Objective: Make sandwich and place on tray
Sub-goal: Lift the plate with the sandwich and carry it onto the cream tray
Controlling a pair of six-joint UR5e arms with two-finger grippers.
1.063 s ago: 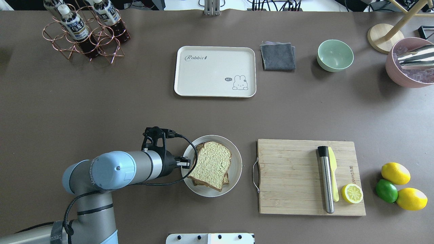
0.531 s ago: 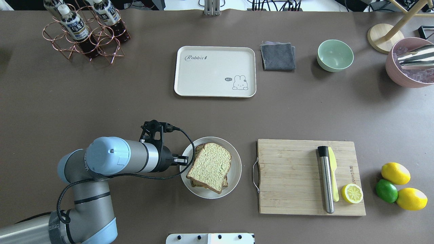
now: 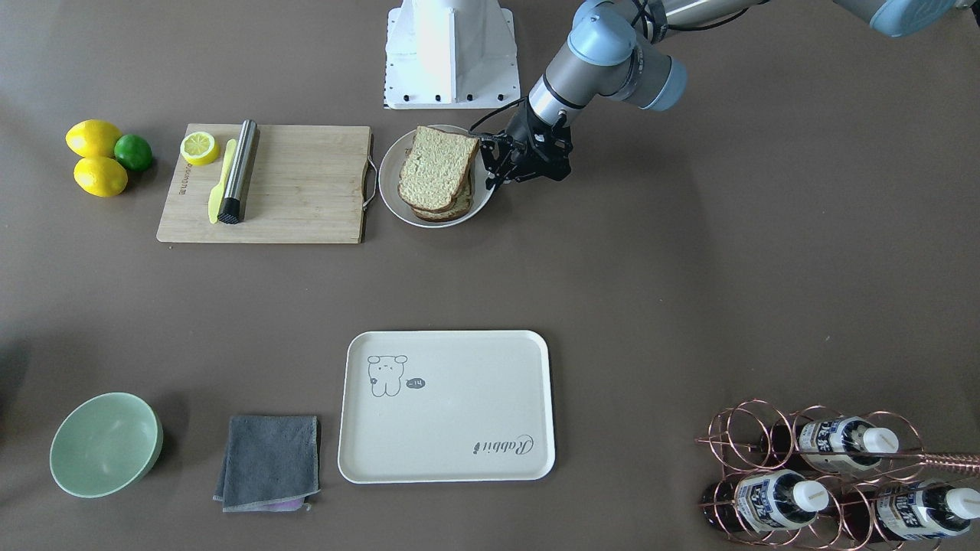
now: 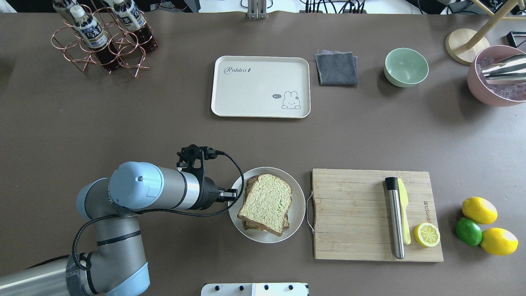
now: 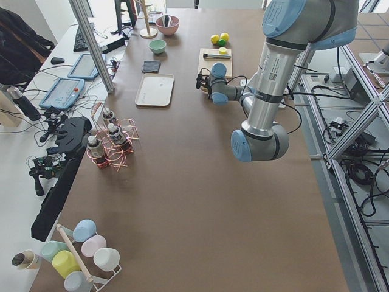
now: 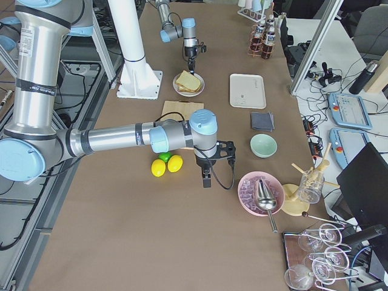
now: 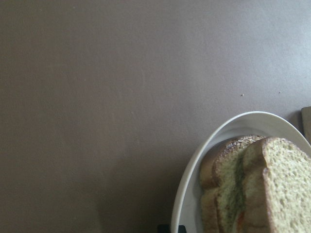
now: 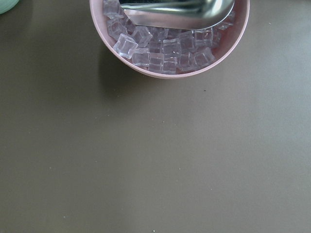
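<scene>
1. Since the sandwich [image 4: 267, 207] is already stacked on the plate [image 4: 298, 209] — 2 slices, the top slice askew over the lower — we judge the step in hand to be moving plate and all to the tray [image 4: 254, 88], which lies well apart on the far side of the table [image 4: 164, 131].
2. The left gripper [image 4: 234, 193] is at the plate's rim on the side away from the cutting board [image 4: 353, 213]. Its jaws are drawn nearly together and, as far as we can make out, pinch that rim; nothing else is in them.
3. Holding 1 edge only, we would expect the far side to sag, so we should keep the wrist angled to hold the plate level, or slide it along the table.
4. We should go slowly — a jerk could shed the loose top slice.
5. The plate's other edge is just beside the board, so the first move should draw away from it.
6. At the tray we must clear its raised lip, set the plate flat near the middle, and only then let go.
7. The right gripper [image 6: 206, 183] hangs near a pink bowl [image 4: 476, 91]; we cannot tell whether it is open or closed.
</scene>
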